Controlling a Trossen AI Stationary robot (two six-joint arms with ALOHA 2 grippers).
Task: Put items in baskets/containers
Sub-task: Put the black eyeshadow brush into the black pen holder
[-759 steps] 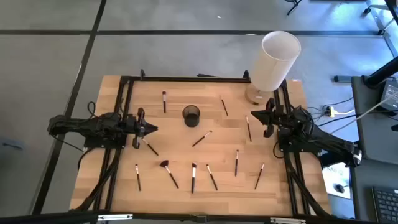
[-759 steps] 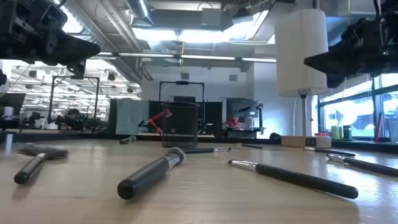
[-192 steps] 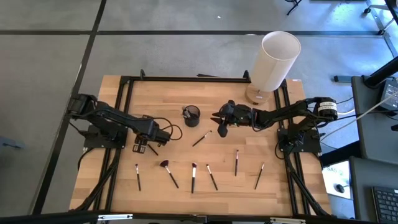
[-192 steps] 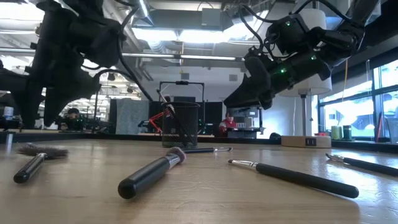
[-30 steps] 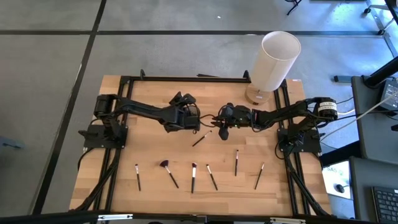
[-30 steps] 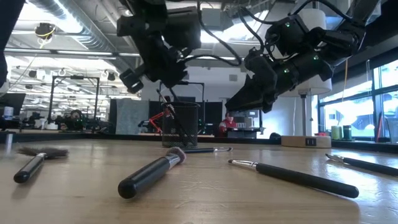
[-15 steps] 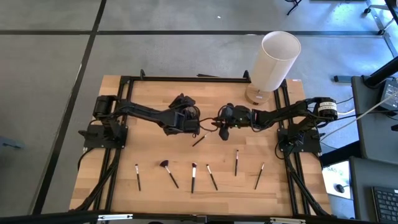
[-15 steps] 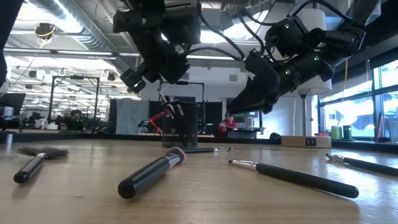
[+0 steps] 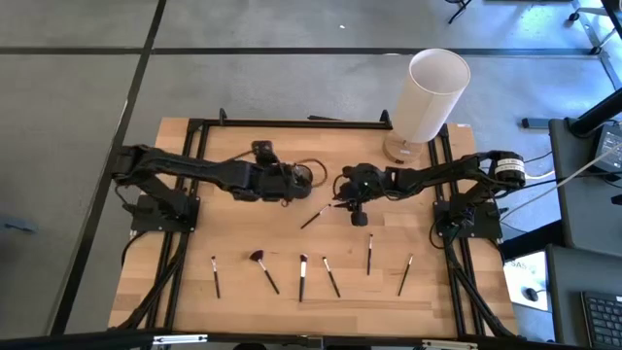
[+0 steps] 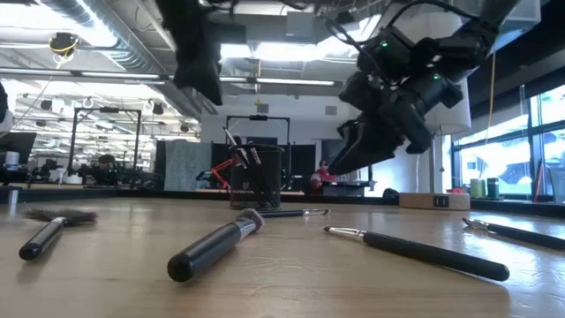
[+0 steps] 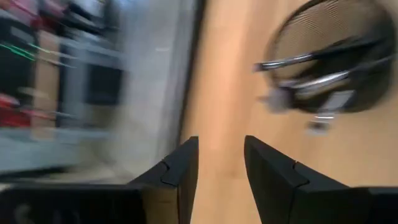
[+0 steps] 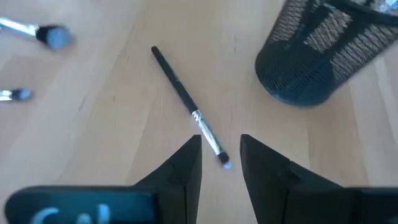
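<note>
Right tool [image 12: 219, 163] open, empty, over the brush [image 12: 186, 103] at the cup's [image 9: 303, 176] 5 o'clock; straddle its handle, close. Left tool [image 11: 217, 165] open beside cup.

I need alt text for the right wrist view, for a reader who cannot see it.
The right end effector, fingers apart and empty, hovers over a thin makeup brush lying on the wooden table. A black mesh cup stands nearby, and two more brushes lie farther off.
</note>
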